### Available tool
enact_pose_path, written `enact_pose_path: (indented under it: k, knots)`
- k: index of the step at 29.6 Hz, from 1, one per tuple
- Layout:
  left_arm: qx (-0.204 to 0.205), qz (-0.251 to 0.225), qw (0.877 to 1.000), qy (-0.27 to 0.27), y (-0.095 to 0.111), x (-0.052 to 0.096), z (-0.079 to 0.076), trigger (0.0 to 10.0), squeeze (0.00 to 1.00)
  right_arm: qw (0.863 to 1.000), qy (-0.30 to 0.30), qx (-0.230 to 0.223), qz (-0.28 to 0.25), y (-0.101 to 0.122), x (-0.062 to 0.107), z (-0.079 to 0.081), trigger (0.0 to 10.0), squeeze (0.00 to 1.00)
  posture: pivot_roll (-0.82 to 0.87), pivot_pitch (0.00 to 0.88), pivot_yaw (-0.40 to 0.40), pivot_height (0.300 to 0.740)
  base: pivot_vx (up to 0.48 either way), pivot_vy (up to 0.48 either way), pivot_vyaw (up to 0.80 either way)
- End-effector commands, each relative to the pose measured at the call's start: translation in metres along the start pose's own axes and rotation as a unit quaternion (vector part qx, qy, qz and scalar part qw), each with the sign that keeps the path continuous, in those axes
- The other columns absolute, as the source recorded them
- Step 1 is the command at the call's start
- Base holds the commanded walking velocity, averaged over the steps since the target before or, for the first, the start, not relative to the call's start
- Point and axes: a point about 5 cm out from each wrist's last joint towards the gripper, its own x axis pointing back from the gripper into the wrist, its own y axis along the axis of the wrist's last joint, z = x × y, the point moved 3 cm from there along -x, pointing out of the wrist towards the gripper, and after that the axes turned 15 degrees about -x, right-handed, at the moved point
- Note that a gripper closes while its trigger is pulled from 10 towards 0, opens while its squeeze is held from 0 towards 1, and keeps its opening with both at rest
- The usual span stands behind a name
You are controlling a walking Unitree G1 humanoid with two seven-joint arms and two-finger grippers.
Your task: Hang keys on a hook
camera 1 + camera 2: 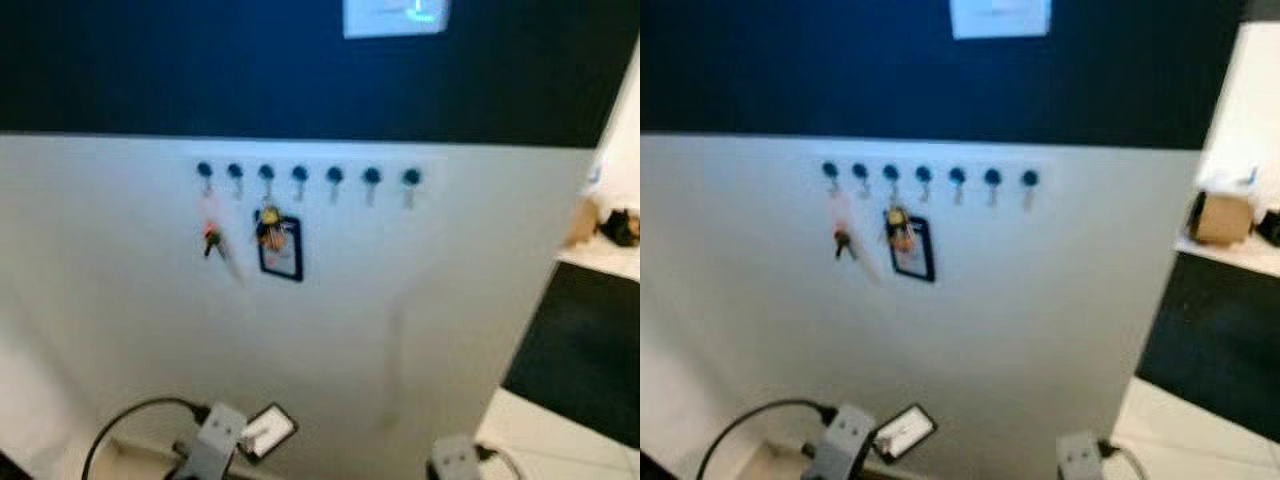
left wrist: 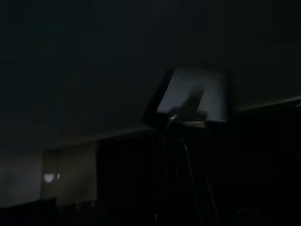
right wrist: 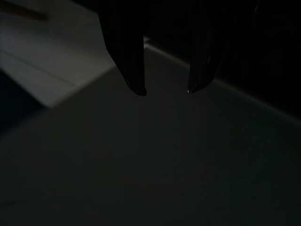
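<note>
Silver wrists [image 1: 213,437] — black cable [image 1: 130,420]

No text, label or number is sharp enough to read

A white wall [image 1: 1040,300] under a dark upper band carries a row of seven blue hooks [image 1: 924,176]. A small bunch of keys [image 1: 841,240] hangs from the hook at the left end of the row. A second bunch with a black-framed card [image 1: 912,247] hangs from the third hook. Low down, the left arm [image 1: 840,445] holds a dark-edged tag [image 1: 902,432] just beside it. The right arm [image 1: 1077,458] sits low as well. A brown box [image 1: 1220,217] stands on the floor at the far right.
</note>
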Motion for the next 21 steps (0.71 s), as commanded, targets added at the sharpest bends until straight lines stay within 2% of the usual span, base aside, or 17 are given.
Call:
enact_pose_path:
  k: [1,10,15,18,21]
  knots:
    - [-0.014,-0.001,1.000,-0.003,-0.002,0.002,0.000,10.0,0.00,1.000,-0.004,0.004,0.012,-0.006,0.003,-0.004,10.0,0.00,0.00,0.094,0.120,0.740,0.000,0.000,0.00]
    - [-0.032,-0.024,0.999,0.004,0.009,0.002,0.004,10.0,0.00,1.000,-0.003,0.003,0.011,-0.006,0.003,-0.003,10.0,0.00,0.00,0.093,0.121,0.740,0.000,0.000,0.00]
    - [-0.100,-0.088,0.991,0.018,0.047,0.007,0.024,10.0,0.00,1.000,-0.001,0.003,0.010,-0.006,0.003,-0.001,10.0,0.00,0.01,0.099,0.124,0.740,0.000,0.000,0.00]
    - [-0.113,-0.107,0.988,0.024,0.059,0.010,0.032,10.0,0.00,1.000,-0.001,0.003,0.009,-0.005,0.003,-0.001,10.0,0.00,0.01,0.100,0.123,0.740,0.000,0.000,0.00]
    - [-0.111,-0.158,0.980,0.038,0.095,0.023,0.061,10.0,0.00,1.000,0.004,0.002,0.001,-0.001,0.001,0.001,10.0,0.00,0.02,0.105,0.119,0.740,0.000,0.000,0.00]
